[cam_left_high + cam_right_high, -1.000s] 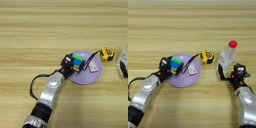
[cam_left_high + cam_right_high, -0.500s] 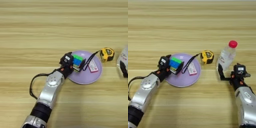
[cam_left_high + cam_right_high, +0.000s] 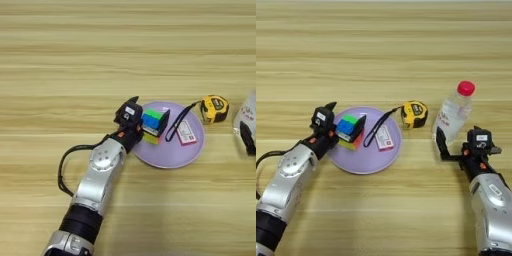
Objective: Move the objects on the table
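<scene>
**Fingers by the cube, fingers at the bottle**

The black fingers of the left gripper (image 3: 348, 131) are open at the small multicoloured puzzle cube (image 3: 349, 131): one finger shows against the cube's right face. The cube sits over the left part of the lilac round plate (image 3: 363, 159), and rests on the plate. The right gripper (image 3: 448, 145) stands at the base of the clear plastic bottle with a red cap (image 3: 454, 111); one dark finger lies against the bottle's lower left side. This gripper has not closed on the bottle.

The yellow-black tape measure (image 3: 414, 113) lies on the light wooden table (image 3: 384, 45) just off the plate's upper right rim, between plate and bottle. Its black strap (image 3: 376, 129) trails onto the plate, next to a small white-and-red box, just right of the cube and the open finger beside it.

Risks, as I judge them:
- The strap lies near the cube. A sideways move to the right could snag it and drag the tape measure along.
- The plate looks light; a low gripper could push it across the table.
- The bottle is tall, upright and contacted low down. A push from that one finger could tip it, probably away from the gripper.
</scene>
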Robot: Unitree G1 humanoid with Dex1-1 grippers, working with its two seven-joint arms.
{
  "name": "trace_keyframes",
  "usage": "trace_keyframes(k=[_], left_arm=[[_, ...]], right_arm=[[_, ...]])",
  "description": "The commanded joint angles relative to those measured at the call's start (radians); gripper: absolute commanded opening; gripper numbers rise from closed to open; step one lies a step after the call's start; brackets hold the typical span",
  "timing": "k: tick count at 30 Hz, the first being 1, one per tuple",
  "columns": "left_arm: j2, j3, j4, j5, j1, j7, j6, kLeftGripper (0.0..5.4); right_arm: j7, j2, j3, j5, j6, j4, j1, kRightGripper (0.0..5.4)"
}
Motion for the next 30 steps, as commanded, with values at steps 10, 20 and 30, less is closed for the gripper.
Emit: trace_keyframes(k=[10, 20, 30], left_arm=[[-0.011, 0.071, -0.043, -0.040, -0.002, 0.036, -0.030, 5.37], [0.027, 0.162, 0.000, 0.024, -0.029, 0.172, -0.075, 5.37], [0.062, 0.259, 0.053, 0.021, -0.053, 0.253, -0.097, 5.37]], right_arm=[[0.006, -0.010, 0.001, 0.011, 0.052, -0.086, 0.040, 5.40], [0.013, -0.005, 0.009, 0.017, 0.086, -0.143, 0.075, 5.40], [0.044, -0.037, 0.013, 0.019, 0.140, -0.216, 0.118, 5.40]])
